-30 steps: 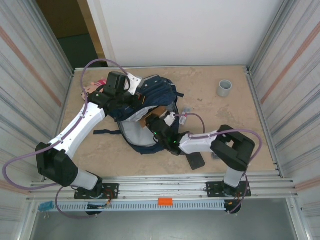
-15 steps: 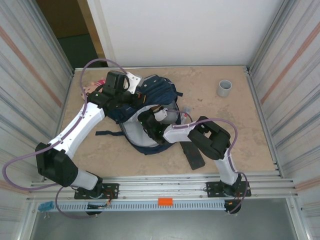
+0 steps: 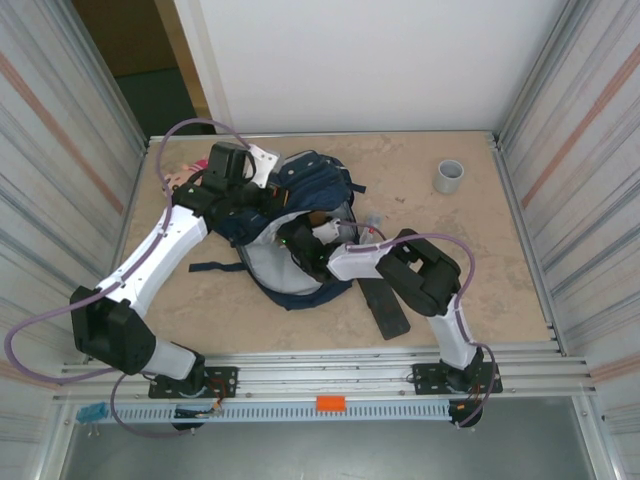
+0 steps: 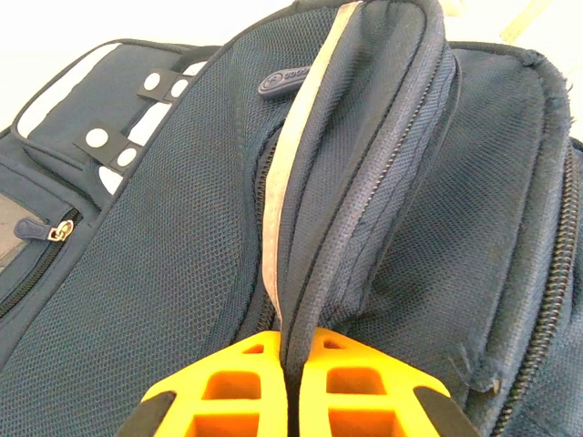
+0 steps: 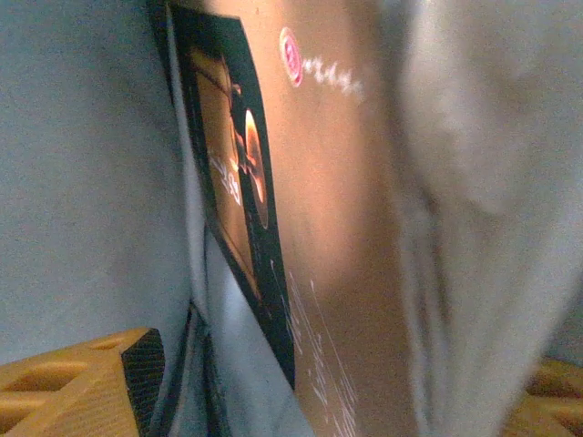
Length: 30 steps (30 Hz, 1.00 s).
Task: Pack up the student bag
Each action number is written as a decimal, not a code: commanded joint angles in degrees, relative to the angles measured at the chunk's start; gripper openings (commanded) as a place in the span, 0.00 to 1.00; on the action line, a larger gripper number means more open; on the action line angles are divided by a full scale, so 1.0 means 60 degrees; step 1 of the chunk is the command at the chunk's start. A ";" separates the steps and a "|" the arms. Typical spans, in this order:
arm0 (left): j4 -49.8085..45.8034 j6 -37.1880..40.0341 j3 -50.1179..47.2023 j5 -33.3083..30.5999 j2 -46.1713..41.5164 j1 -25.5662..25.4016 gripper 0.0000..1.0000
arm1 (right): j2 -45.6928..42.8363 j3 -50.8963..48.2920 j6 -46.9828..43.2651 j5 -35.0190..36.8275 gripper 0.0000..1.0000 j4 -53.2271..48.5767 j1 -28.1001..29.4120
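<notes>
**Student bag (image 3: 318, 172) pinched at its rim, right arm inside its mouth**

We see the navy backpack lying left of the middle of the beige surface (image 3: 470, 270). Its mouth gapes toward the near edge and shows pale grey lining (image 3: 262, 265).

The left gripper (image 4: 291, 350) reaches over it from the left. Its orange jaws are pressed together on a raised fold of the bag's navy mesh fabric. A thin white stripe (image 4: 290, 155) and a zipper (image 4: 401, 137) run up that fold. To the left of the fold, in the left wrist view, we make out white patches (image 4: 50, 100) crossed by dark tabs.

The right arm is bent sharply, and the right gripper (image 5: 342, 364) sits inside the bag's mouth. Its jaws stand apart, one orange finger at the lower left and the other at the lower right. Between them a flat brown book (image 5: 319, 182) stands on edge against the lining. Its cover carries a dark-framed picture and a small pink round mark. A strip of lining shows between the left finger and the book. Whether the other finger touches the book we cannot tell.

A dark flat oblong (image 3: 385, 305) lies on the surface just beside the bag's near right side. A grey cup (image 3: 449, 176) stands well apart toward the far right. A pink thing (image 3: 185, 178) lies at the far left, partly hidden by the left arm.
</notes>
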 commanded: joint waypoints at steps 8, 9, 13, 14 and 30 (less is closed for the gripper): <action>0.1019 -0.0056 -0.0272 -0.0041 -0.0429 0.0160 0.00 | -0.2503 -0.2231 -0.0744 -0.0131 0.76 -0.1026 0.0631; 0.1008 -0.0017 -0.0307 -0.0062 -0.0444 0.0159 0.00 | -0.2756 -0.2337 -0.0854 -0.0178 0.77 -0.1206 0.0697; 0.1067 0.0109 -0.0567 -0.0139 -0.0484 0.0153 0.00 | -0.3838 -0.3125 -0.1402 -0.0310 0.77 -0.1458 0.0911; 0.1102 0.0118 -0.0686 -0.0141 -0.0515 0.0162 0.00 | -0.4188 -0.3380 -0.1614 -0.0312 0.76 -0.1552 0.0943; 0.2254 0.0009 -0.3172 -0.0155 -0.0396 -0.0643 0.00 | -0.8989 -0.5059 -0.4850 -0.0924 0.76 -0.4453 0.0426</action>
